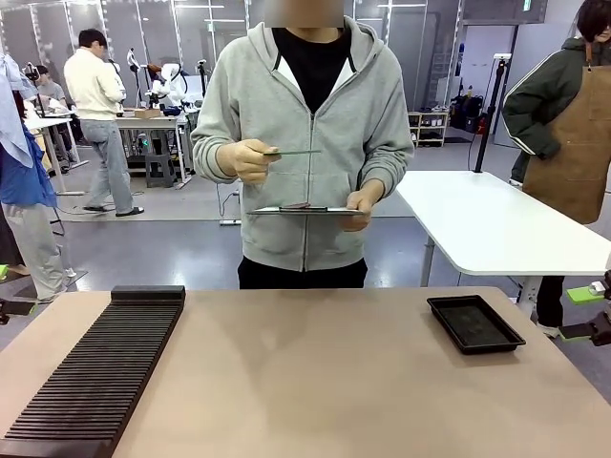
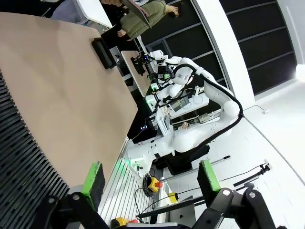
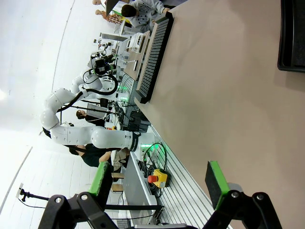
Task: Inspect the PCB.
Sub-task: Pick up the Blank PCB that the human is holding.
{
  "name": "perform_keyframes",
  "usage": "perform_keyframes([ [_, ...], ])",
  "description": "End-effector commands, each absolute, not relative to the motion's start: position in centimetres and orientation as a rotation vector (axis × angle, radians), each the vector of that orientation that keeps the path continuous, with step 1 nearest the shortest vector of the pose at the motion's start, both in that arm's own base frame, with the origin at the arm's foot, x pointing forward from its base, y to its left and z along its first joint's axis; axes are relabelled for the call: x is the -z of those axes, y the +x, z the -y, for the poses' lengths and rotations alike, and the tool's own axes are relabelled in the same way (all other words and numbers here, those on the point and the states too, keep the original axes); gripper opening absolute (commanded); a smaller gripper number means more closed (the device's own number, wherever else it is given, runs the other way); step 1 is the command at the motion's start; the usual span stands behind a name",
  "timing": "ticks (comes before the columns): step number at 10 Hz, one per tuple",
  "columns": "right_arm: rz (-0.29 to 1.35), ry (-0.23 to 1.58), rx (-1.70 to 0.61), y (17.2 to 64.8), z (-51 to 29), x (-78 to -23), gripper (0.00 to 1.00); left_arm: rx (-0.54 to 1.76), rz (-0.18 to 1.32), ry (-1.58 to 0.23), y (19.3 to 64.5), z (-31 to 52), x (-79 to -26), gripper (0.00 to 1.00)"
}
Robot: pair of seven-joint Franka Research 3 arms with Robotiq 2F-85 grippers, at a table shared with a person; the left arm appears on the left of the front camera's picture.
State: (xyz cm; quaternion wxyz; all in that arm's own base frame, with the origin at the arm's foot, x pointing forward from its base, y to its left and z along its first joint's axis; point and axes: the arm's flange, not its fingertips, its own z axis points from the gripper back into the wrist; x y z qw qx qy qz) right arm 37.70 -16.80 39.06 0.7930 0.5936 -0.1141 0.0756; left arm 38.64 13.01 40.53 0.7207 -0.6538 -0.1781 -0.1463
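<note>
Left gripper point(image 2: 151, 177) and right gripper point(image 3: 158, 182) wide open, empty; person's hand point(image 1: 246, 160) holds PCB point(image 1: 291, 152) beyond table point(image 1: 315, 382) far edge, inspection seemingly under way.

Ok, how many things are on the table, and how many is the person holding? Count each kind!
Black slotted rack, on the table: 1
Black tray, on the table: 1
PCB, held by the person: 1
Dark tablet, held by the person: 1
Total: 4
</note>
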Motion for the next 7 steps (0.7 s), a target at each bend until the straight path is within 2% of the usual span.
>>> perform_keyframes([
  [1,0.245,1.274,-0.169,37.75,16.78,-39.21,1.00,0.321,0.397,-1.444,38.52,-13.15,-40.54,1.00],
  [7,0.245,1.274,-0.169,37.75,16.78,-39.21,1.00,0.321,0.397,-1.444,38.52,-13.15,-40.54,1.00],
])
